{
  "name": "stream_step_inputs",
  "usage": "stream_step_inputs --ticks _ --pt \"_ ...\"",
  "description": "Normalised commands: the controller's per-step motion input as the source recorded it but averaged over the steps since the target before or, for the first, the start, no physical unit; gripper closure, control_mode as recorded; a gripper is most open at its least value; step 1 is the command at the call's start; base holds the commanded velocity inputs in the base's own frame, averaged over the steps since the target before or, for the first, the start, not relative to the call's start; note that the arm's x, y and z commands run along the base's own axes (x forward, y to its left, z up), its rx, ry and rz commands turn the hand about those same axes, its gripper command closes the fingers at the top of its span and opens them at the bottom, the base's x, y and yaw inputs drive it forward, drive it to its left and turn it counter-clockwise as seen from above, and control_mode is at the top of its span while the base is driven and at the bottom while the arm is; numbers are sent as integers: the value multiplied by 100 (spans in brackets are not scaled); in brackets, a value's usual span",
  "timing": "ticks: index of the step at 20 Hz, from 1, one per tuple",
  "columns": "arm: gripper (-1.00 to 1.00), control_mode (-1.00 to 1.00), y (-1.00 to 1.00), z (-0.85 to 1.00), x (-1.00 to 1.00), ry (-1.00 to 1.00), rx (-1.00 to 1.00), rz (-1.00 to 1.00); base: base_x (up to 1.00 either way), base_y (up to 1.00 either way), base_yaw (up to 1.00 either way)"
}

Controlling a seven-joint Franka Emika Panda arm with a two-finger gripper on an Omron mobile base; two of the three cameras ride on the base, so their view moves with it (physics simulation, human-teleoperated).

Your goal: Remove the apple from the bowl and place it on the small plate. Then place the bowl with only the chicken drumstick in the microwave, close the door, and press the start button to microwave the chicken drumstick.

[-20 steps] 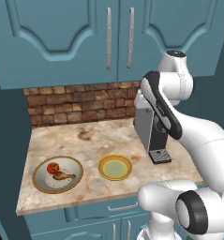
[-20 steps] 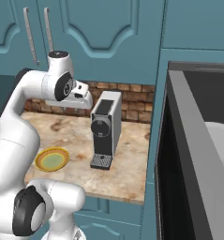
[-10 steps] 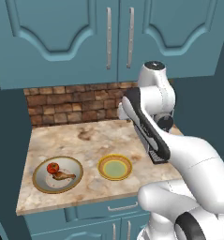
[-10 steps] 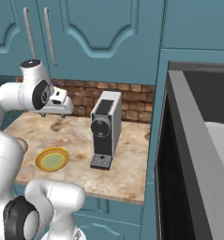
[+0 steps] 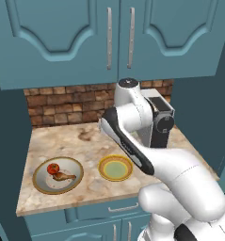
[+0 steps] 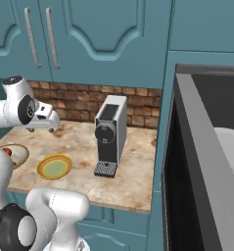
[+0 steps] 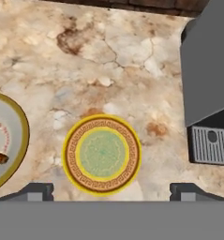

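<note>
1. Take the small plate (image 5: 116, 168) as your landmark: it sits on the marble counter (image 5: 81, 139), near the front edge, with its pale green centre bare.
2. Your gripper (image 7: 111, 191) hangs well above the small plate, looking down on it. The two fingertips (image 7: 37, 191) stand wide apart, one on each side of the plate's width in the hand view, so the claw is released and grasps nothing.
3. Left of the small plate in the left base view, and just beside it without touching, lies the bowl (image 5: 58, 175), the wider cream dish with the olive-gold rim.
4. Inside the bowl you have the apple (image 5: 52, 168) toward the back and the chicken drumstick (image 5: 64, 176) lying right next to it, nearer the side that faces the small plate.
5. Right of the small plate stands the grey coffee machine (image 6: 110, 135), upright, close to the brick backsplash (image 6: 84, 100); its drip grille (image 7: 211, 145) shows in the hand view, apart from the plate.
6. Further right, beyond the coffee machine, you see the microwave (image 6: 214, 83) with its door (image 6: 201, 162) swung open toward the camera.
</note>
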Motion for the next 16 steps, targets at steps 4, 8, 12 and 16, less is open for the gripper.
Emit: stream_step_inputs --ticks 4,8,12,16 --pt "-100 -100 100 -70 0 0 -5 2 0 0 0" --pt "-100 -100 100 -58 0 5 -8 0 0 0 0" --pt "-100 -100 56 -29 -9 1 -6 8 0 0 0" --pt "-100 -100 96 -23 0 1 -4 0 0 0 0"
